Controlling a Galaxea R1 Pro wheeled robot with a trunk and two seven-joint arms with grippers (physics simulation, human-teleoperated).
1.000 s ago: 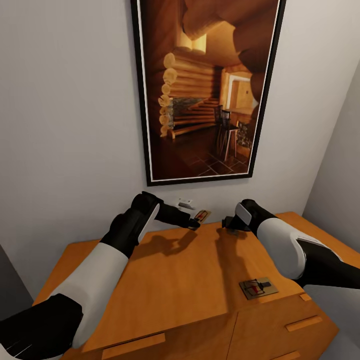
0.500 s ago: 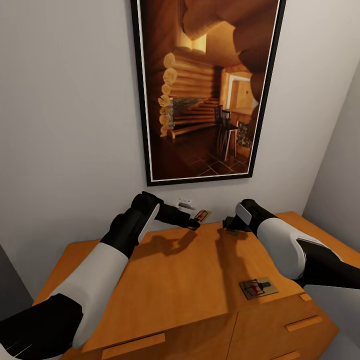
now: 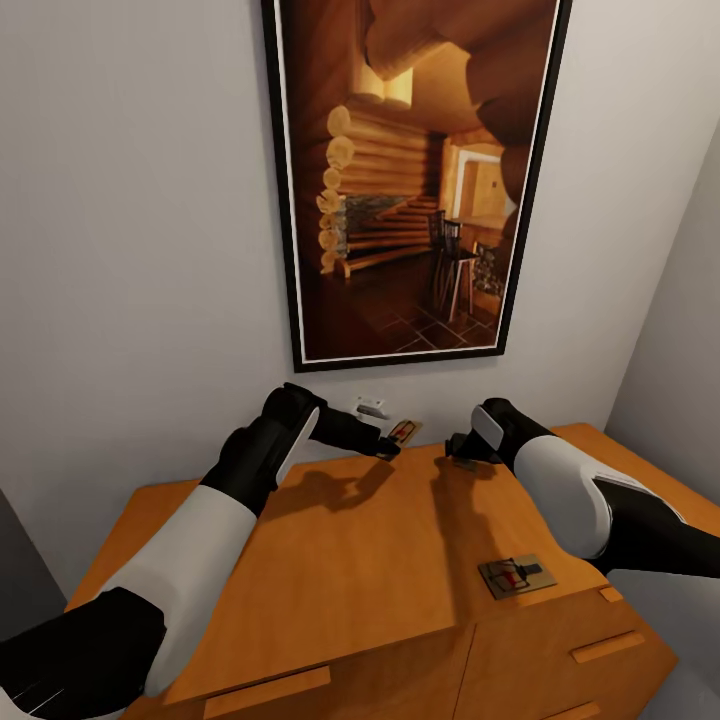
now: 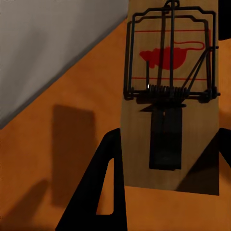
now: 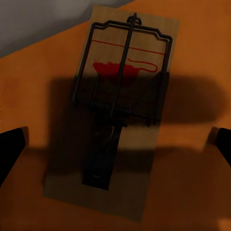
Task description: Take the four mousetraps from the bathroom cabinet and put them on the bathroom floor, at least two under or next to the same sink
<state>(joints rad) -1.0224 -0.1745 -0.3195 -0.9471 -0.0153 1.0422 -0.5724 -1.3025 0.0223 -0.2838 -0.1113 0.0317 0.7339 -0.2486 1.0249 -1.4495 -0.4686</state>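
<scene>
Above the orange-brown cabinet (image 3: 340, 560), one mousetrap (image 3: 406, 431) is held in the air at the back edge by the wall. My left gripper (image 3: 388, 448) holds it; in the left wrist view the black fingers (image 4: 103, 187) press against both long sides of this mousetrap (image 4: 168, 62), with the left gripper (image 4: 168, 134) closed on its near end. My right gripper (image 3: 460, 455) hovers open over a second mousetrap (image 5: 120, 120), which lies in shadow between the wide-apart fingertips of the right gripper (image 5: 118, 139). A third mousetrap (image 3: 516, 576) rests near the cabinet's front right edge.
A large framed picture (image 3: 410, 180) of a log interior hangs on the grey wall right behind the cabinet. A small white wall plate (image 3: 370, 407) sits just above the cabinet's back edge. Drawer handles (image 3: 608, 645) show on the cabinet front. A side wall closes in at the right.
</scene>
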